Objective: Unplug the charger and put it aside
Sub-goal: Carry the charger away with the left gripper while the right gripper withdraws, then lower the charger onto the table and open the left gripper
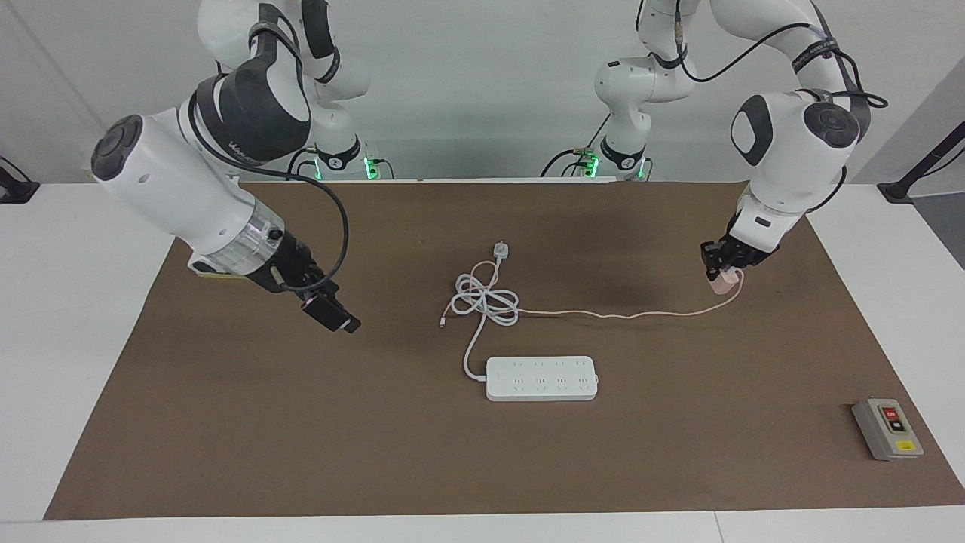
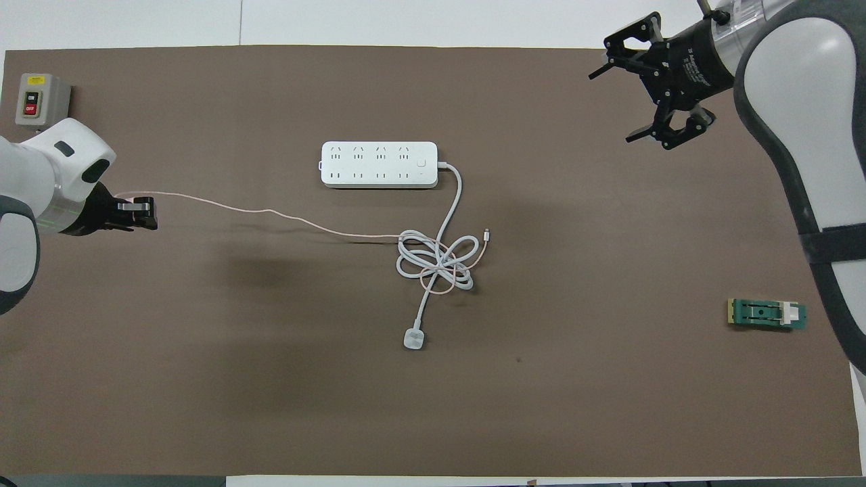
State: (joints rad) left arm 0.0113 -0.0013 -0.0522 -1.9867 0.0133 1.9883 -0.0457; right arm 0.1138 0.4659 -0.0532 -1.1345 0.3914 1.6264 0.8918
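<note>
The pale-pink charger is between the fingers of my left gripper, well above the mat toward the left arm's end of the table. In the overhead view the left gripper hides the cube. The charger's thin pinkish cable trails over the mat to its free end by the coiled white cord. The white power strip has nothing plugged into it. My right gripper is open and empty, up over the right arm's end of the mat.
The strip's thick white cord lies coiled mid-mat, ending in a white plug. A grey switch box sits at the mat's corner farthest from the robots. A green block lies under the right arm.
</note>
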